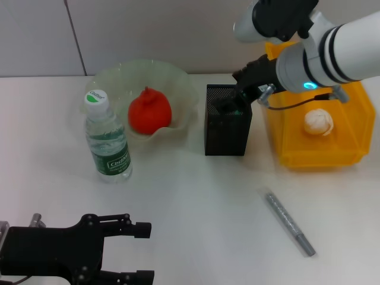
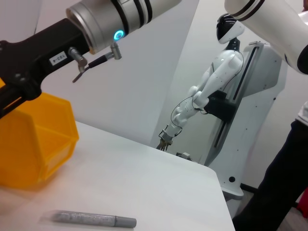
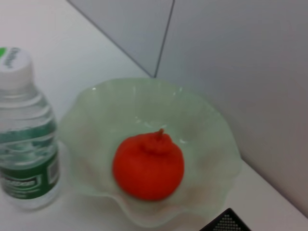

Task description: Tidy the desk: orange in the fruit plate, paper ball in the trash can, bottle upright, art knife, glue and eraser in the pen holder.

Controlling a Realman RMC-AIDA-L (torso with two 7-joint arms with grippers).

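Pen holder gets its load now: right gripper dips into its mouth, grip state unclear. Next, fetch the grey knife lying nearer the robot; left gripper waits open.

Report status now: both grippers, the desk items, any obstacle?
Right gripper over pen holder. Left gripper open, parked near edge. Orange in fruit plate, paper ball in trash can, bottle upright. Art knife on desk, unobstructed.
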